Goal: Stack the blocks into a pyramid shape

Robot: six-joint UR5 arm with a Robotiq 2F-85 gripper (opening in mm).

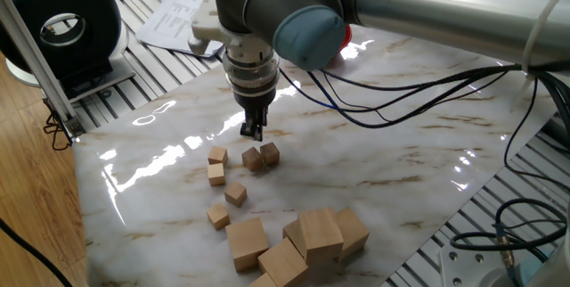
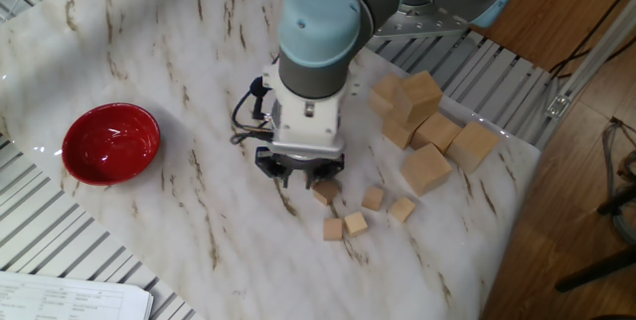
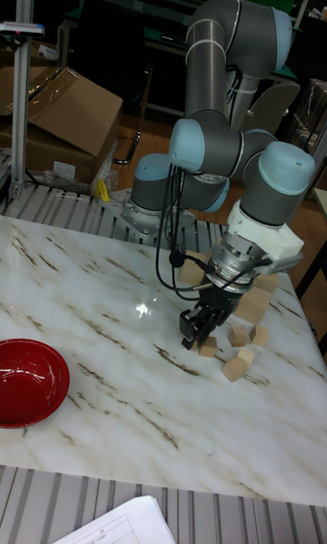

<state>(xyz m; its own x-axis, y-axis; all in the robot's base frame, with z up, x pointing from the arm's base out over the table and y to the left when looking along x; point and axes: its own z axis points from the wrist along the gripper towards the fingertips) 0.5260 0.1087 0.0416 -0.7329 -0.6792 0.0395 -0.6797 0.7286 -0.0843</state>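
Presently the claw point(image 1: 253, 130) hangs above the marble table point(image 1: 401, 144), its fingers about half open with nothing between them; it sits just behind the small blocks point(image 1: 239, 176), apart from them; two blocks point(image 1: 261, 156) lie side by side nearest the fingertips, a little toward the camera in one fixed view; four more are scattered beyond, well apart from the claw; in the other fixed view the claw point(image 2: 301, 169) stands just beside the nearest block point(image 2: 324, 192); larger wooden cubes point(image 2: 427, 126) are heaped near the table edge; a red bowl point(image 2: 110, 142) sits well away.
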